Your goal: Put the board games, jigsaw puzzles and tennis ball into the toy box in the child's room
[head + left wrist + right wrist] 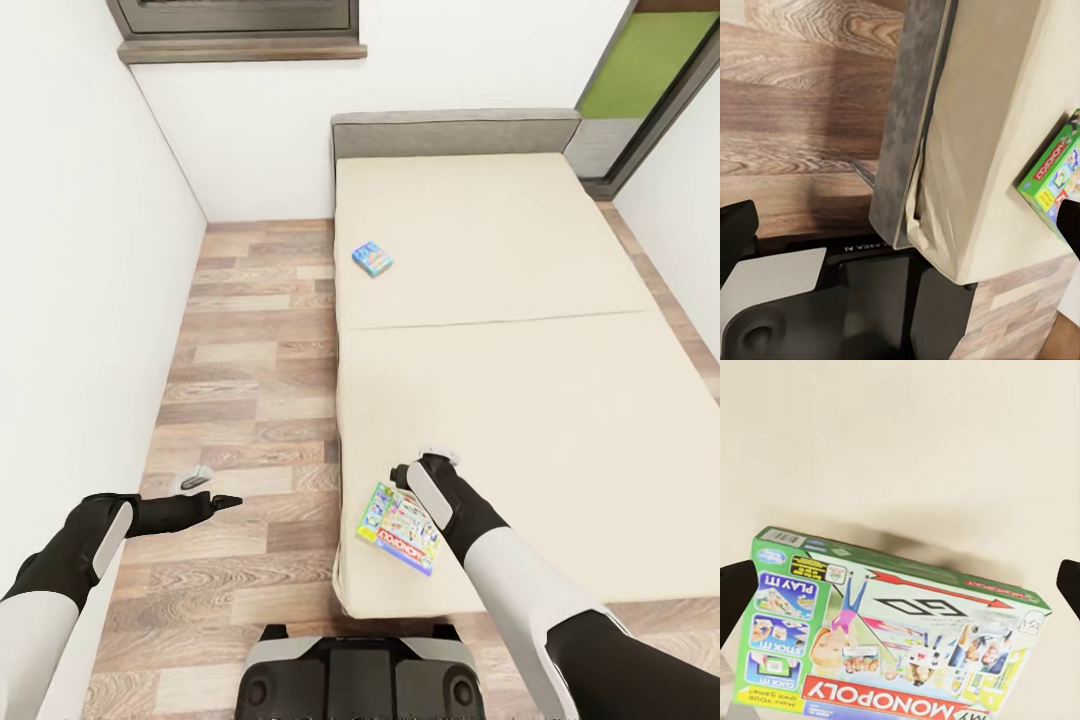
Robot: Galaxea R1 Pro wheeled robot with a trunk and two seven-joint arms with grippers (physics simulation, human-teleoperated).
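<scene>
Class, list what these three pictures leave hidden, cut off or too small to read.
1. Small blue game, head view: print too small to read.
2. Right tool, head view: fingertips hidden behind its own wrist. Right wrist view: the black fingers sit wide apart at the frame edges.
3. Monopoly box, right wrist view: near edge cut off by the frame.
4. Left tool, head view: finger gap unclear.

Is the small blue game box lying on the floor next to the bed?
No, the small blue game box lies on top of the bed, near its left edge in the head view.
</scene>
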